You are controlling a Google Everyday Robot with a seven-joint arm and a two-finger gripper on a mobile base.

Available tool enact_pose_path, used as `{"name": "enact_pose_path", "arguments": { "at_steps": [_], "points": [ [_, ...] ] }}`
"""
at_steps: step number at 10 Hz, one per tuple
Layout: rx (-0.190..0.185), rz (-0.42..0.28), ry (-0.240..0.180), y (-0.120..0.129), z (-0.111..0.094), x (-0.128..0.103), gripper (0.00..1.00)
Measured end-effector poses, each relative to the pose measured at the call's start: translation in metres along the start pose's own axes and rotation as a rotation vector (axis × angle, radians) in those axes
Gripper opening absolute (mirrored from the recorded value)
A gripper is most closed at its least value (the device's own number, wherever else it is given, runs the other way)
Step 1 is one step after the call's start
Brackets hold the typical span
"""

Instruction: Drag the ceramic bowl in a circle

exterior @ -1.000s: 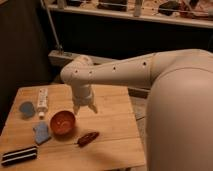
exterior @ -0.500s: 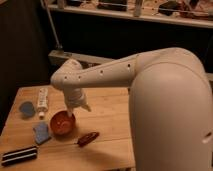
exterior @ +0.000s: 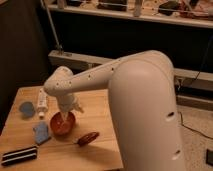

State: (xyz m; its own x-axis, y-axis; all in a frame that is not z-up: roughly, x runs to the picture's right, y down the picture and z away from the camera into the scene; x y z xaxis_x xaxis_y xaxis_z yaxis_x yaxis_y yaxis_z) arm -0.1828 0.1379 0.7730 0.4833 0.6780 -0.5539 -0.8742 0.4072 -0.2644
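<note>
**Claw above the bowl, dragging not yet begun**

A second ago my claw point(exterior: 67, 116) hung above and off to one side of the ceramic bowl point(exterior: 62, 126). Since then I have swung across and sunk, so the bowl now sits directly beneath me, with one finger point(exterior: 64, 119) still above its rim. My jaws are spread wide and clamp nothing.

The bowl itself seems not to have shifted. It rests on the wooden table point(exterior: 100, 150), with the blue cloth point(exterior: 41, 133) just beside it on one side of me. The dark red leaf-shaped piece point(exterior: 87, 138) lies near on the other side. The white tube point(exterior: 42, 100) and blue disc point(exterior: 26, 107) lie a little farther off.

I judge the approach still under way, but a finger hooked inside the rim should be enough to pull the bowl around. The cloth and the leaf-shaped piece crowd the circle's path, so I should keep it tight.
</note>
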Motion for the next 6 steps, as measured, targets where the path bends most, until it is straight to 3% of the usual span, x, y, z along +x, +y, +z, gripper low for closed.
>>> {"name": "enact_pose_path", "arguments": {
  "at_steps": [2,6],
  "points": [
    [0.034,-0.044,0.013,0.005,0.02,-0.003,0.65],
    [0.041,-0.04,0.026,0.004,0.047,-0.004,0.65]
  ]
}}
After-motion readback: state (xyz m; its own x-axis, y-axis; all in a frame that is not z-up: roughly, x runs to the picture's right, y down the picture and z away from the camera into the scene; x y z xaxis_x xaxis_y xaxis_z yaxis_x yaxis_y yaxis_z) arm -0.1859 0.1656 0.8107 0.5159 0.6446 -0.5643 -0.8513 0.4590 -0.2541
